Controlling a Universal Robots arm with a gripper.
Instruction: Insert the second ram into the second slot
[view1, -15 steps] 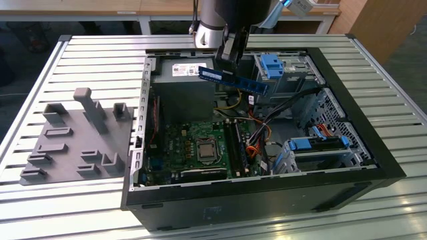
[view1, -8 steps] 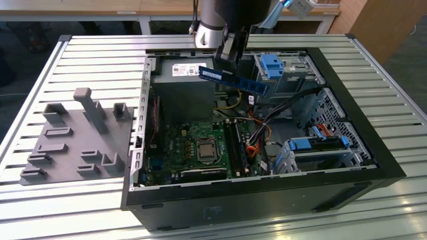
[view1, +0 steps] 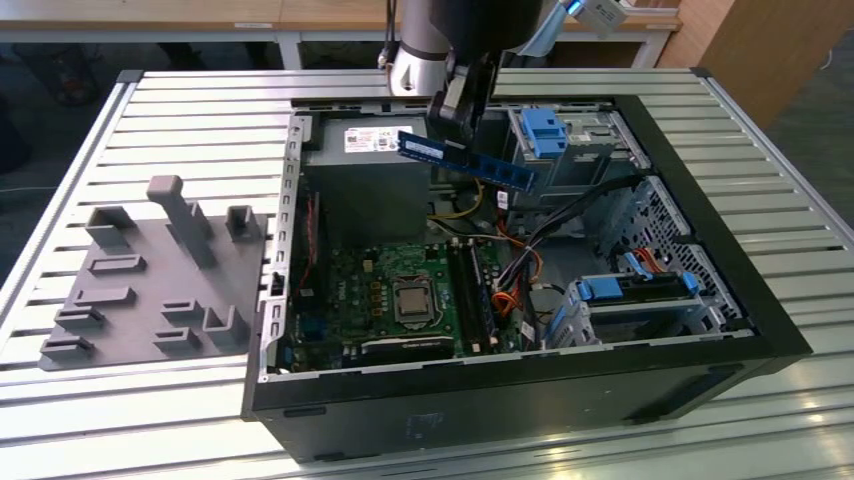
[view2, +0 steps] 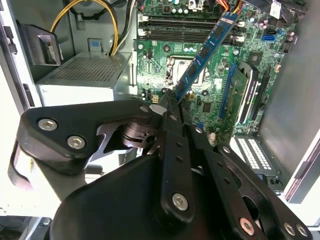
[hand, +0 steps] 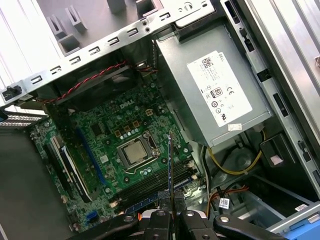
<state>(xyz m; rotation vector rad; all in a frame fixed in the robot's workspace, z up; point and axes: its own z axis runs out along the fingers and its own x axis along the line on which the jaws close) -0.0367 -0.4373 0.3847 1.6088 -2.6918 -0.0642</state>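
Observation:
My gripper is shut on the middle of the second ram, a thin blue circuit-board stick with a white label. It holds the stick tilted in the air above the open computer case, over the power supply's edge. In the second wrist view the ram reaches out from the fingertips across the green motherboard. In the first wrist view it shows edge-on. The long dark memory slots lie beside the processor socket, well below the stick. Which one is the second slot I cannot tell.
A grey power supply fills the case's back corner. Blue drive-bay brackets and loose cables sit on the exterior view's right. A grey fixture plate lies on the slatted table on that view's left.

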